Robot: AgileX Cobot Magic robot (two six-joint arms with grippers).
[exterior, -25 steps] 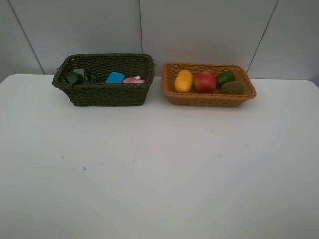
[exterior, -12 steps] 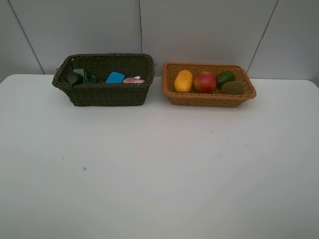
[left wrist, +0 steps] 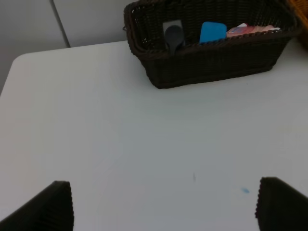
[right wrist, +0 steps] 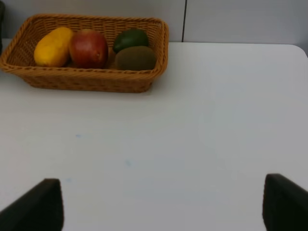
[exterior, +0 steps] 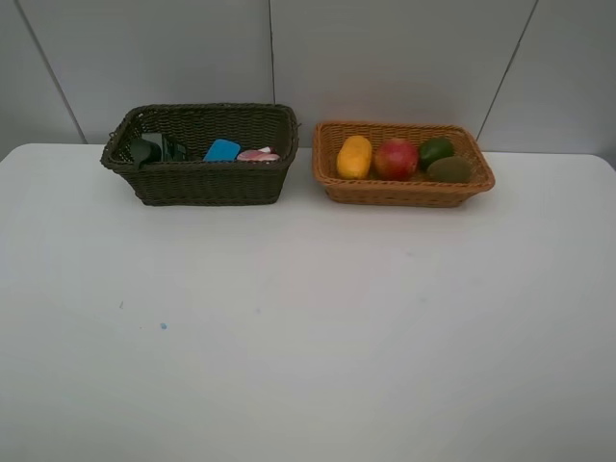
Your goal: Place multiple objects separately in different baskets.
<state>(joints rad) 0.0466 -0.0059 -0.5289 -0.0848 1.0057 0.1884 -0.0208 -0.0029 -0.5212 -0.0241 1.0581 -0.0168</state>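
1. The left hand (left wrist: 163, 204) is wide apart and carries nothing; only its two dark fingertips (left wrist: 53, 207) show, above bare bench (exterior: 308, 318).
2. The right hand (right wrist: 163, 204) is also wide and without any load, well apart from the baskets.
3. In front of the left hand stands the dark basket (exterior: 202, 183). Inside it are the dark green pump bottle (exterior: 154, 148), the blue eraser (exterior: 222, 149) and something pink and white (exterior: 258, 154), likely the small bottle and the marker, but I cannot separate them.
4. Just beside it, the tan basket (exterior: 404, 191) holds the mango (exterior: 354, 156), the red fruit (exterior: 396, 159), the lime (exterior: 436, 149) and the kiwi (exterior: 449, 169), lying close in a row.
5. Household things are in one basket and fruits in the other, so the sorting looks complete; I think the hands are held back for this reason.
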